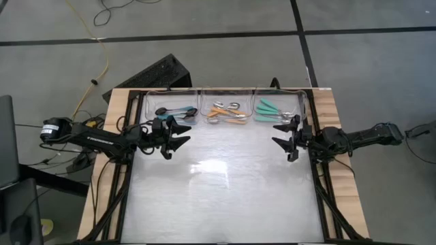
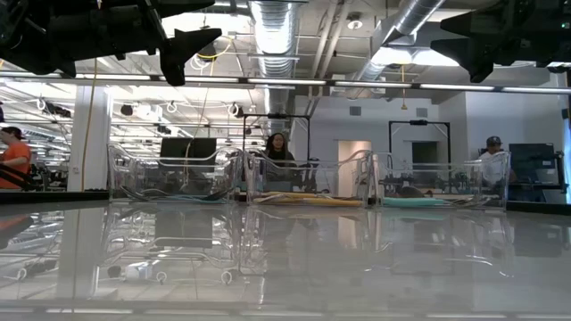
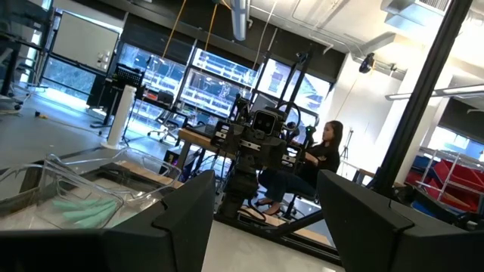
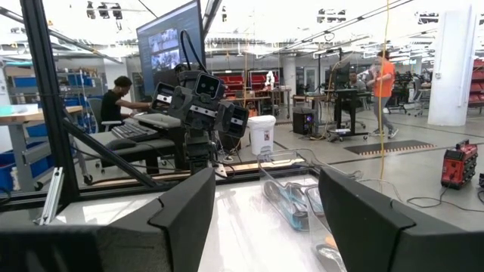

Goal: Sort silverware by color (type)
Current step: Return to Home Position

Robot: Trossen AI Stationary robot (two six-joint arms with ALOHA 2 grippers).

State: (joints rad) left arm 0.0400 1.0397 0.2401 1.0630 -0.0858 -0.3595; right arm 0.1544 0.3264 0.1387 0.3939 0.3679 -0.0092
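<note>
Spread wide and holding nothing, the left tool (image 1: 182,134) and the right tool (image 1: 278,134) hang above the worktop (image 1: 218,204), pointing at one another across its far half. The low view shows both raised well clear of the surface.

All the silverware in view lies in three clear bins set side by side along the worktop's far edge. The blue-handled spoons (image 1: 176,111), black in the bowl, are in the left bin (image 1: 150,102), just behind the left tool. The orange-handled spoons (image 1: 228,113) are in the centre bin (image 1: 204,101). The teal-handled spoons (image 1: 271,109) are in the right bin (image 1: 293,101), just behind the right tool.

The worktop is a glossy pale grey sheet edged with light wood (image 1: 343,184). A patch of glare (image 1: 211,167) sits near its middle, and in the low view it mirrors the bins and the ceiling lights.

Below it is a grey concrete floor (image 1: 368,61) crossed by dark lines, with a yellow cable (image 1: 107,58) trailing over it. The room beyond is an open workshop with silver ducts (image 2: 277,22) and strip lights overhead. A seated person (image 2: 277,147) shows behind the centre bin, and a person in an orange top (image 2: 11,153) is at the low view's left edge.
</note>
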